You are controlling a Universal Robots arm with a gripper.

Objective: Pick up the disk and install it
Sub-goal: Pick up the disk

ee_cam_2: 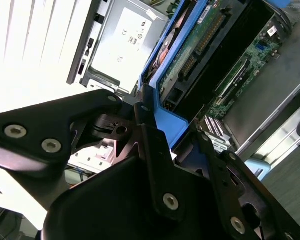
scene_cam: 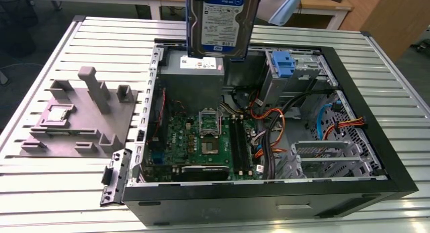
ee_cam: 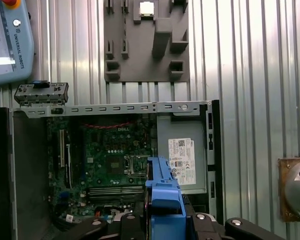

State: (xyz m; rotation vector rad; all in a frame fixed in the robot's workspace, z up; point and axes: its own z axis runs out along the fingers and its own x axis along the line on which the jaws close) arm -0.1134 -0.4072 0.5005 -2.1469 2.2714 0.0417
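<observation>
The disk (scene_cam: pixel 222 21), a silver-grey drive with a white-and-blue label in a blue bracket, hangs upright above the back of the open computer case (scene_cam: pixel 396 177), over the grey power-supply box (scene_cam: pixel 191 72). In the second wrist view my gripper (ee_cam_2: pixel 145 112) is shut on the disk's blue bracket (ee_cam_2: pixel 166 122), and the drive's circuit-board side (ee_cam_2: pixel 190 55) faces the camera. In the first wrist view the bracket's edge (ee_cam: pixel 164 190) stands between the black fingers (ee_cam: pixel 210 225), with the case below.
Inside the case lie the motherboard (scene_cam: pixel 201 142), orange and black cables (scene_cam: pixel 269 122), an upright blue carrier (scene_cam: pixel 285 64) and a metal drive cage (scene_cam: pixel 329 157). A grey fixture plate (scene_cam: pixel 80 117) sits on the slatted table at the exterior view's left. A teach pendant (ee_cam: pixel 7 40) lies nearby.
</observation>
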